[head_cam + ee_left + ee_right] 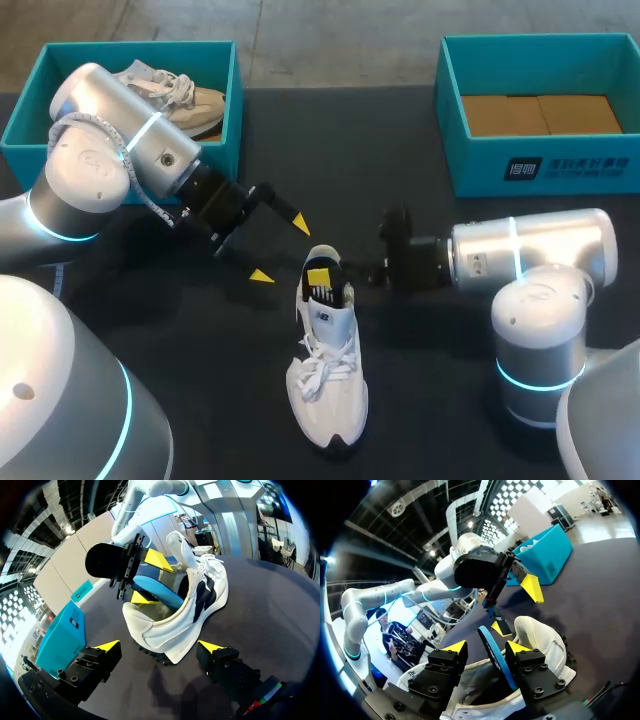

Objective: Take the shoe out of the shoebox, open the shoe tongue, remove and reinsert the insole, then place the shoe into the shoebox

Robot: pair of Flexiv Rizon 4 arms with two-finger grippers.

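A white shoe [327,385] lies on the dark table at the middle, heel toward the back. My right gripper [320,285] is at the shoe's opening. In the right wrist view its fingers [455,647] stand apart, open, with the blue insole [497,655] upright between them, close to one finger and clear of the other. The insole's lower end sits in the shoe [540,640]. My left gripper [281,250] hangs wide open just left of the heel. In its own view the shoe [195,610] lies just ahead of its spread fingertips [107,646], with the right gripper [150,578] around the insole [157,591].
A teal shoebox [236,100] at the back left holds another beige shoe [185,100]. A second teal shoebox [560,165] at the back right has brown cardboard in its bottom. Dark table surface stretches between the boxes and around the shoe.
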